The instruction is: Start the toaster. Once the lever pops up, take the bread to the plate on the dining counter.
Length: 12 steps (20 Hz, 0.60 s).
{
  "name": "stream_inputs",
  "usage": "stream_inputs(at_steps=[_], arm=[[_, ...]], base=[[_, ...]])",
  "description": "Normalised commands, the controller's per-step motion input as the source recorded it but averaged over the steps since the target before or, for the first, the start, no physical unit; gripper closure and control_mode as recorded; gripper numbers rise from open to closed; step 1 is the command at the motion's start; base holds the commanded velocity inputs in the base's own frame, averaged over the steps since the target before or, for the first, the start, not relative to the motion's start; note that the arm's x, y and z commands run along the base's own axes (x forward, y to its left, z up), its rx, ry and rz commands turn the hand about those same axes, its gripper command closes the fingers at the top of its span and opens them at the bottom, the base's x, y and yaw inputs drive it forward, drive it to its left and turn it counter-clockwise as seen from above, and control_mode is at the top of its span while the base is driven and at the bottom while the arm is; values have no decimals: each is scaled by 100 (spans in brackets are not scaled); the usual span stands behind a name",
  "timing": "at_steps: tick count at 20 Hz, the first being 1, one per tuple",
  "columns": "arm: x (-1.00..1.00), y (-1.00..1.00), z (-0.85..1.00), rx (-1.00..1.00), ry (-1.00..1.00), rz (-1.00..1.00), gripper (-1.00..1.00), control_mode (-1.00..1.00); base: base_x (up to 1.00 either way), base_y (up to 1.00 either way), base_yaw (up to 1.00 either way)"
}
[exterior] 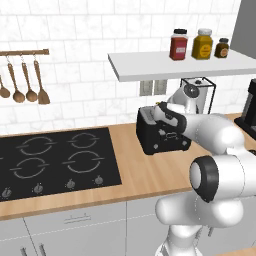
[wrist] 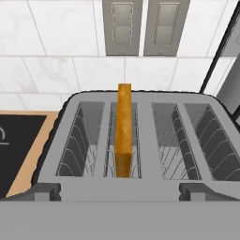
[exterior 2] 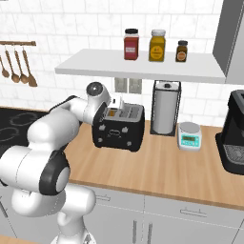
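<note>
A simulated kitchen scene was shown from three cameras. On a light-wood counter backed by white tiles sat the toaster, a black box with a silver slotted top, with a black cooktop at its 9 o'clock in the left base view. The white arm reached over the toaster from the front, and the gripper hovered just above the toaster's top at its left end in the right base view. In the hand view the camera looked down on the silver top with its four wire-lined slots, and the two dark fingertips rose at 7 o'clock and 5 o'clock of that picture, spread wide apart with nothing between them, so the pincer stood released. The bread, a tan slice seen edge-on, stood upright in the second slot from the left, sticking up out of it; it lay at 12 o'clock from the midpoint between the fingertips, near them but not touching either. In the right base view, a paper towel holder stood at the toaster's 3 o'clock, then a small kitchen scale, then a black coffee machine. A white shelf above carried three jars. Wooden utensils hung on a rail at 9 o'clock.
</note>
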Motion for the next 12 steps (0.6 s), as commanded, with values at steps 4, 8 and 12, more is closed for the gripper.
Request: stream_inputs(at_steps=[4, 8, 12], arm=[[9, -8, 13, 2, 4, 0, -100, -100], [11, -2, 8, 0, 5, 0, -100, -100], [3, 0, 0, 0, 1, 0, -100, -100]], base=[[0, 0, 0], [0, 0, 0], [0, 0, 0]])
